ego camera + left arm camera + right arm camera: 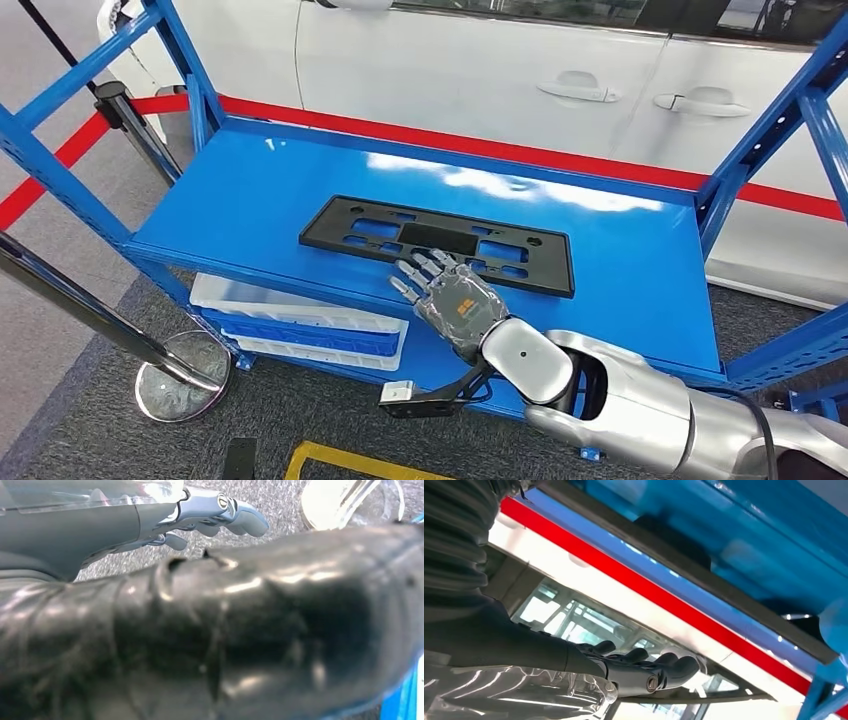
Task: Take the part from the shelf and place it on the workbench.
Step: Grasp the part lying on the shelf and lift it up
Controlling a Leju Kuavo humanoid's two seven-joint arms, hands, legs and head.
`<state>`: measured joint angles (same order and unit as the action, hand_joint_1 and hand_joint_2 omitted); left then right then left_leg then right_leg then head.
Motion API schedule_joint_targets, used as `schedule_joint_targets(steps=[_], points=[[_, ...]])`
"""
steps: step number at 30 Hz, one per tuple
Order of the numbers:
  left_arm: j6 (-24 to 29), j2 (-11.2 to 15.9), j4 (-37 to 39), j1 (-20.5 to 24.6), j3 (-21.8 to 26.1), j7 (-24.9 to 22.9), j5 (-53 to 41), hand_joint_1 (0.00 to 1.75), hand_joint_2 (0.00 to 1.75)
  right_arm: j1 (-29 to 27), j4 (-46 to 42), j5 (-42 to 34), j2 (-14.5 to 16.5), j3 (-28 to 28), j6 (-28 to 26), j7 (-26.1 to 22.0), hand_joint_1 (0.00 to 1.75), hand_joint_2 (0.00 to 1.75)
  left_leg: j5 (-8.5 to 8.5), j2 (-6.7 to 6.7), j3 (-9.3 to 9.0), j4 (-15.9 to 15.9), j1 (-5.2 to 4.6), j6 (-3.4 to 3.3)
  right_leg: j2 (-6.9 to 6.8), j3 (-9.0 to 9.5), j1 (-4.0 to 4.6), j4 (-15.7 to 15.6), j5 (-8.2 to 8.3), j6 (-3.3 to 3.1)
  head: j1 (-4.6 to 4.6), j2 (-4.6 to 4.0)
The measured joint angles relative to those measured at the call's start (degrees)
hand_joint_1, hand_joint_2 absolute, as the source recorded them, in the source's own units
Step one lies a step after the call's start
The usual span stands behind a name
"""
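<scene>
**Right hand reaches the part on the shelf**

The black part lies flat on the blue shelf, near its middle, in front of a white car. The right hand stretches flat over the part's near edge, fingers extended and slightly spread, holding nothing. The left hand hangs over grey floor, fingers extended, holding nothing.

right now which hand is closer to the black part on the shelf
Right. The right hand reaches over the blue shelf with its fingertips at the near edge of the black part. The left hand hangs over grey floor, away from the part.
</scene>
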<state>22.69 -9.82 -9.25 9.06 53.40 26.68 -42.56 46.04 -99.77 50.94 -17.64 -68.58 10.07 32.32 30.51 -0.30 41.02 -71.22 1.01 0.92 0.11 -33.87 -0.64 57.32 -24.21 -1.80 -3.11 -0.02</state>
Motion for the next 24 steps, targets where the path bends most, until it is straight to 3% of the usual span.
schedule_joint_targets(steps=[2, 4, 7, 9, 12, 13, 14, 15, 16, 17, 19, 21, 24], points=[[0.12, 0.14, 0.0, 0.05, 0.0, -0.03, -0.08, 0.0, 0.0, -0.14, 0.27, 0.82, 0.0, 0.19, -0.05, 1.24, 0.0, 1.75, -3.41, 0.07, -3.53, 7.12, 0.28, 0.28, 0.08, -0.12, -0.16, 0.82, -0.55, 0.59, -0.02, -0.01], [0.2, 0.18, 0.0, 0.14, 0.0, -0.13, -0.23, 0.0, 0.0, -0.2, 0.63, 1.96, -0.01, 0.63, -0.04, 3.06, 0.0, 1.75, -4.63, -0.06, -5.8, 11.73, 0.25, -0.17, 0.17, -0.47, -0.05, 1.68, -1.05, 1.28, 0.01, 0.0], [0.29, 0.21, 0.0, 0.04, 0.0, -0.35, -0.54, 0.0, 0.0, -0.28, 1.3, 3.07, -0.01, 1.39, 0.08, 4.78, 0.0, 1.75, -4.57, -0.23, -5.84, 12.15, -0.02, -1.53, 0.21, -0.69, -0.06, 1.76, -1.11, 2.05, 0.0, -0.01], [0.31, 0.23, 0.0, 0.07, 0.0, -0.44, -0.71, 0.0, 0.0, -0.33, 1.84, 3.37, -0.04, 1.66, 0.27, 5.28, 0.0, 1.75, -4.88, -0.2, -5.95, 12.52, 0.03, -2.3, 0.15, -1.43, -0.3, 3.38, -2.36, 2.54, 0.16, -0.01], [0.31, 0.23, 0.0, 0.11, 0.0, -0.71, -1.01, 0.0, 0.0, -0.44, 2.85, 3.6, -0.1, 2.08, 0.8, 6.07, 0.0, 1.75, -5.03, -0.09, -5.99, 12.73, 0.01, -2.83, 0.08, -5.86, -0.43, 12.96, -7.37, 3.03, 0.53, 0.01], [0.31, 0.22, 0.0, 0.1, 0.0, -0.86, -1.16, 0.0, 0.0, -0.56, 3.3, 3.71, -0.1, 2.17, 1.06, 6.4, 0.0, 1.75, -5.0, -0.08, -5.98, 12.72, -0.06, -2.88, 0.08, -7.41, -0.44, 16.12, -8.4, 3.08, 0.55, 0.01], [0.32, 0.22, 0.0, 0.09, 0.0, -1.01, -1.38, 0.0, 0.0, -0.7, 3.85, 3.86, -0.1, 2.26, 1.29, 6.74, 0.0, 1.75, -4.98, -0.1, -6.0, 12.7, -0.11, -2.91, 0.08, -8.17, -0.44, 17.6, -8.4, 3.04, 0.55, 0.01], [0.32, 0.22, 0.0, 0.09, 0.0, -1.13, -1.57, 0.0, 0.0, -0.83, 4.46, 4.07, -0.11, 2.38, 1.48, 7.05, 0.0, 1.75, -4.95, -0.15, -6.02, 12.67, -0.14, -2.91, 0.08, -7.97, -0.43, 17.03, -7.41, 2.92, 0.56, 0.0], [0.33, 0.22, 0.0, 0.11, 0.0, -1.23, -1.75, 0.0, 0.0, -0.92, 5.11, 4.34, -0.11, 2.56, 1.57, 7.32, 0.0, 1.75, -4.91, -0.22, -6.08, 12.63, -0.16, -2.88, 0.08, -6.67, -0.42, 14.22, -5.49, 2.71, 0.56, -0.01], [0.33, 0.22, 0.0, 0.13, 0.0, -1.29, -1.93, 0.0, 0.0, -0.93, 5.73, 4.65, -0.11, 2.8, 1.56, 7.5, 0.0, 1.75, -4.85, -0.28, -6.13, 12.6, -0.17, -2.78, 0.09, -4.78, -0.39, 10.13, -3.52, 2.45, 0.56, -0.01], [0.32, 0.22, 0.0, 0.24, -0.02, -1.33, -2.29, 0.0, 0.0, -0.88, 6.98, 5.45, -0.08, 3.27, 1.37, 7.64, 0.0, 1.75, -4.77, -0.36, -6.08, 12.54, -0.33, -2.4, 0.11, -1.63, -0.06, 3.56, -1.36, 2.06, 0.53, -0.01], [0.19, 0.22, 0.0, 0.35, -0.1, -1.37, -2.84, 0.0, 0.0, -1.04, 8.66, 6.49, -0.03, 3.74, 0.92, 7.68, 0.0, 1.75, -4.91, -0.38, -6.02, 12.71, -0.46, -1.88, 0.14, -0.83, 0.29, 1.95, -1.32, 1.86, 0.49, 0.0], [-0.24, 0.19, 0.0, 0.54, -0.31, -1.42, -3.58, 0.0, 0.0, -1.42, 11.73, 7.49, -0.01, 4.65, -0.39, 7.73, 0.0, 1.75, -4.2, -0.31, -5.62, 11.87, -0.39, -1.02, 0.09, -0.62, -0.07, 1.38, -0.88, 1.1, 0.43, 0.0]])
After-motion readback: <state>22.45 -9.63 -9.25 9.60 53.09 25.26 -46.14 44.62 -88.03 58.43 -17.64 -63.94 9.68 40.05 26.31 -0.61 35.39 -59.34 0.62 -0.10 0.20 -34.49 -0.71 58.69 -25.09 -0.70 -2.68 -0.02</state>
